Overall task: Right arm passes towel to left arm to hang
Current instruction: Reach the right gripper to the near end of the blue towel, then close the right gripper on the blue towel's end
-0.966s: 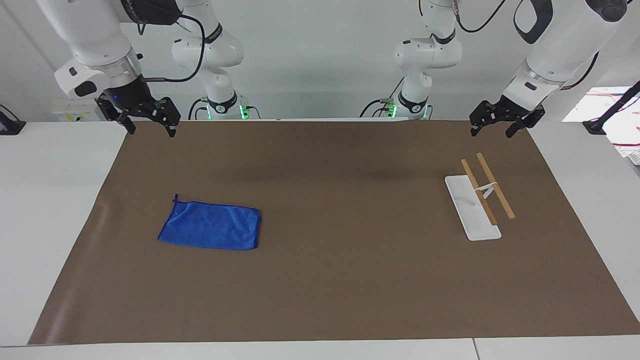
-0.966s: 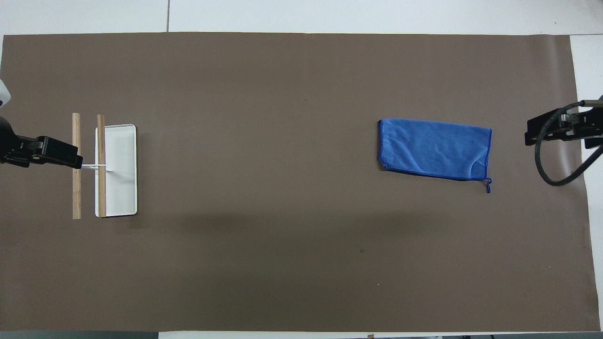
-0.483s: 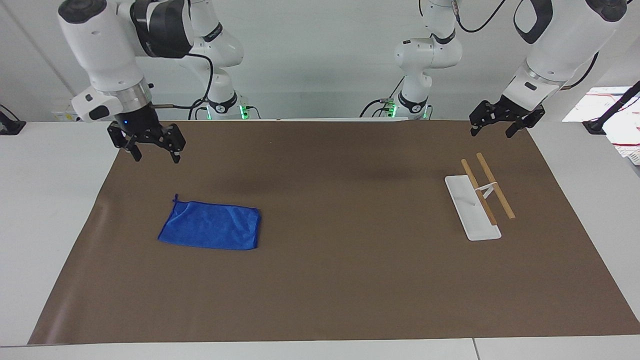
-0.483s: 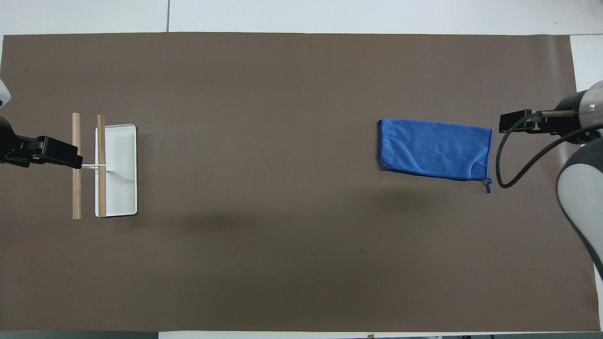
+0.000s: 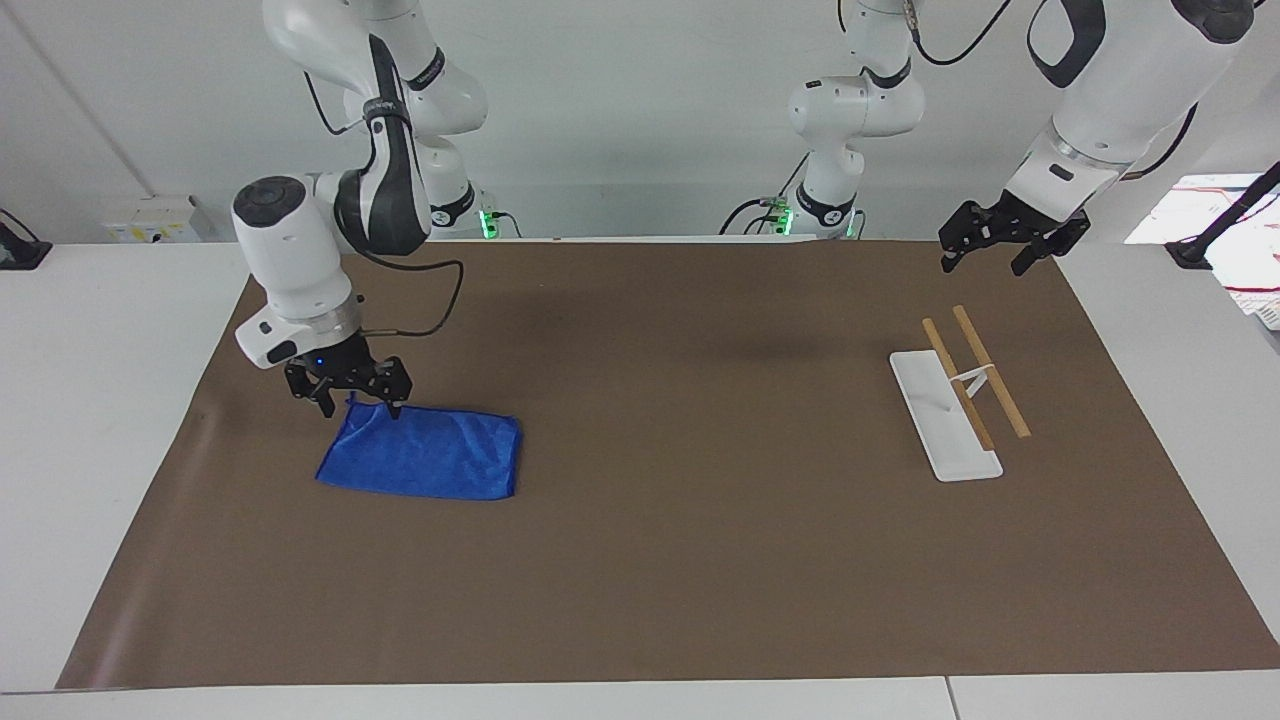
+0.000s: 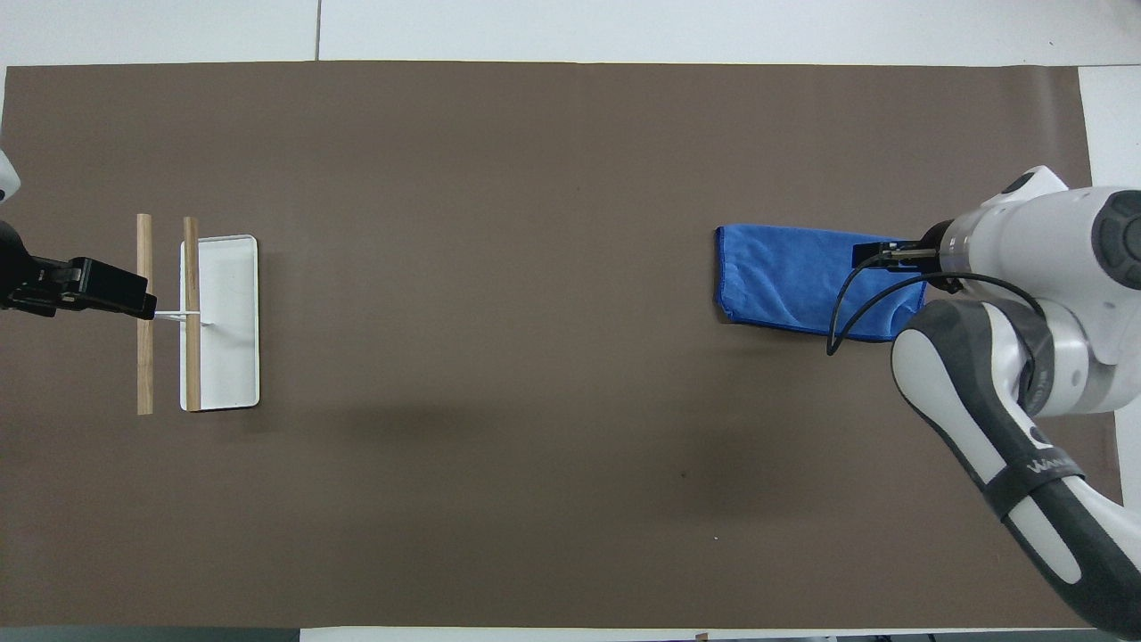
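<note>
Across the brown mat (image 5: 700, 560) in the facing view, the towel (image 5: 425, 452) lies flat toward the right arm's end of the table. The right gripper (image 5: 355, 400) hangs low over the towel's corner nearest the robots, its 2 fingers apart; they do not touch the cloth. The left gripper (image 5: 1005, 250) waits raised over its own end of the mat, fingers apart. Beneath it and farther in stands a white tray (image 5: 925, 385) with nothing on its flat base, 2 wooden rails (image 5: 985, 365) carried above and beside it on a white bracket. Bare mat stretches wide between towel and tray.

From overhead, the right arm (image 6: 1034, 267) covers the towel's (image 6: 784, 276) end nearest the mat's short edge. The left gripper (image 6: 89, 287) overlaps 1 rail (image 6: 144, 357) beside the tray (image 6: 227, 374).
</note>
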`<state>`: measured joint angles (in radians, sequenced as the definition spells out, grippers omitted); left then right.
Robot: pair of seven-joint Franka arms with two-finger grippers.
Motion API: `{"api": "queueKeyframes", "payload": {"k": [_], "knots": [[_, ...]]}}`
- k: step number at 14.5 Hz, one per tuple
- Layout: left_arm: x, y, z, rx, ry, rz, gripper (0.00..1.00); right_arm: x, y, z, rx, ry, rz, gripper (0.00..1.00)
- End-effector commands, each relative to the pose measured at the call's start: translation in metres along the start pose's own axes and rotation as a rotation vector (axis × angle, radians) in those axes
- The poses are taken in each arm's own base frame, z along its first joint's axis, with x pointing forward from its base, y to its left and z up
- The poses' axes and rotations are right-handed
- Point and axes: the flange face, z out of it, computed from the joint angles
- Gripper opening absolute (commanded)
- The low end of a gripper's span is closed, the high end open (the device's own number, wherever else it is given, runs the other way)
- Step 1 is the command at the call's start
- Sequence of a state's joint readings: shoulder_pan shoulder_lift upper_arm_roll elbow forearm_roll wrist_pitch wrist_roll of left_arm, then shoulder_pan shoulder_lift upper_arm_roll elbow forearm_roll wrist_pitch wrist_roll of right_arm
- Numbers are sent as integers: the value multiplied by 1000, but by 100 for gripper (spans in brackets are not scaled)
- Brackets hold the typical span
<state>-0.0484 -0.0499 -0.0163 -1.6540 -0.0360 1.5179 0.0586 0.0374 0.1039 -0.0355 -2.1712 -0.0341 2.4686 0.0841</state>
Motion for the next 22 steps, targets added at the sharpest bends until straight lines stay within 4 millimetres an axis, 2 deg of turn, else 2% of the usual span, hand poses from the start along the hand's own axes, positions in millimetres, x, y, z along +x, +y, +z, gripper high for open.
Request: {"api": "queueKeyframes", "payload": {"k": [1, 4, 8, 9, 10, 11, 12, 14, 16, 17, 18, 20, 22], "knots": [[-3, 0, -4, -4, 2, -12, 100, -22, 14, 38, -2, -2, -6, 100], [-4, 0, -3, -3, -1, -11, 100, -27, 17, 62, -5, -42, -23, 100], [-4, 0, -2, -5, -7, -12, 100, -31, 24, 70, -7, -58, -49, 100], [-5, 0, -3, -3, -7, -12, 100, -33, 24, 78, -7, -73, -54, 98], [-4, 0, -2, -5, -7, -12, 100, -33, 25, 82, -7, -72, -62, 89], [-4, 0, -2, -3, -7, -12, 100, -33, 25, 83, -6, -60, -64, 75], [-5, 0, -3, -3, -6, -12, 100, -32, 25, 83, -6, -58, -64, 55], [-6, 0, -4, -5, -4, -12, 100, -33, 24, 83, -6, -64, -66, 0], [-6, 0, -1, -5, -9, -13, 100, -31, 22, 81, -5, -66, -59, 0], [-6, 0, -1, -5, -7, -13, 100, -30, 19, 74, -5, -78, -63, 0], [-6, 0, -1, -3, -7, -13, 100, -22, 16, 58, -5, -94, -65, 0], [-7, 0, -1, -5, -10, -13, 100, -6, 12, 17, 16, -135, -42, 0], [-7, 0, 0, -5, -12, -13, 100, 11, -2, -25, 48, -156, -34, 0]]}}
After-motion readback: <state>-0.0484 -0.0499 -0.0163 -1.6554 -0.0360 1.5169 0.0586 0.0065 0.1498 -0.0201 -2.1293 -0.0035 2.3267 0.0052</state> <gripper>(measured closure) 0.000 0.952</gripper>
